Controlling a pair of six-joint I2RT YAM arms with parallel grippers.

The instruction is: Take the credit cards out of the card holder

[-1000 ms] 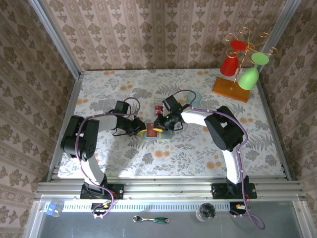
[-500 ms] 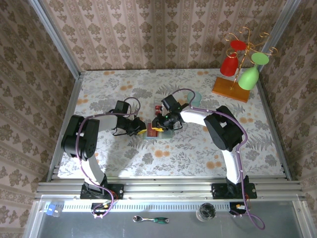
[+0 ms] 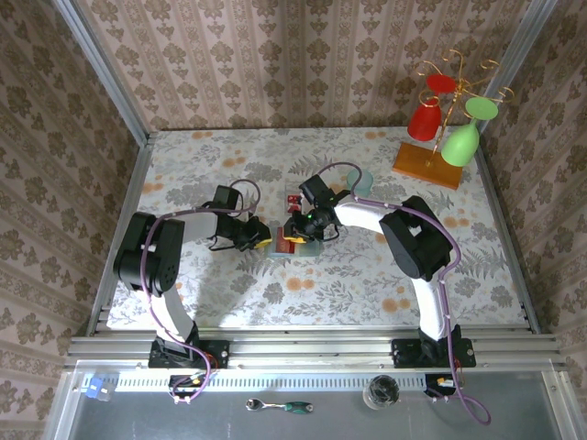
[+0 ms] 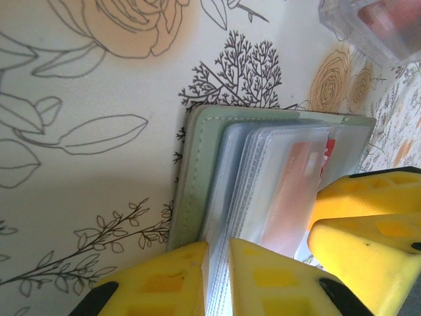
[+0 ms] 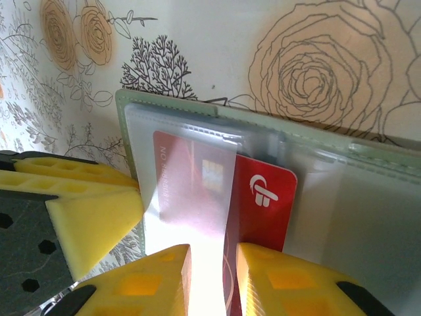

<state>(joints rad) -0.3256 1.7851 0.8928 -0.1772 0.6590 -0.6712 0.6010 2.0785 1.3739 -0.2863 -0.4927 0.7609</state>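
The card holder lies open on the flowered table between both arms. Its grey-green cover carries clear plastic sleeves. My left gripper is slightly open at the holder's near edge, by the sleeves; its fingers stand at the holder's left side. A red card with a white logo sticks halfway out of a sleeve. My right gripper sits over the card's near edge, jaws a little apart, with the sleeve's edge and the card's edge lying flat under the gap. The right gripper's fingers are at the sleeves' near side.
A clear plastic box with something red inside stands just behind the holder, also seen from above. A pale teal cup sits behind the right arm. A rack with red and green glasses stands at the back right.
The right gripper's jaws have parted a little over the red card. Both arms have stayed at the holder, barely shifting.
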